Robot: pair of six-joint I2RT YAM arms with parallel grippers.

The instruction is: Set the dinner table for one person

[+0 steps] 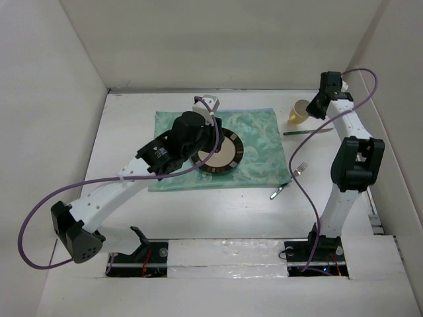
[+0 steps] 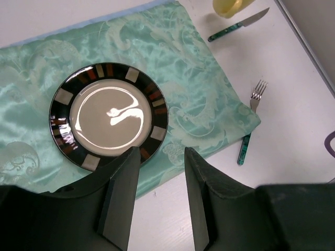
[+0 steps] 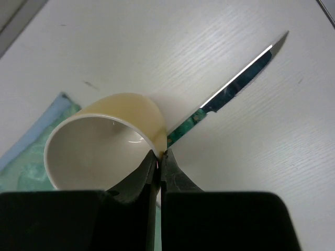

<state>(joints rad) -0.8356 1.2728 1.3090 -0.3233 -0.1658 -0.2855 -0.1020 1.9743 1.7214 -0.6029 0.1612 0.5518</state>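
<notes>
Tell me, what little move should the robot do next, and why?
Probably the right gripper should carry the pale yellow round cup slightly left toward the placemat. Its jaws look pinched on the cup's rim, and the green-handled steel knife lies right beside it, so staying raised avoids nudging it.

You get bright, even overhead light, soft shadows, and white glare on the plate (image 2: pixel 109 116) and knife blade (image 3: pixel 241 83).

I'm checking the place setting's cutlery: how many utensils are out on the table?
2: a fork right of the placemat, and a knife farther back beside the cup. None appears hidden.
</notes>
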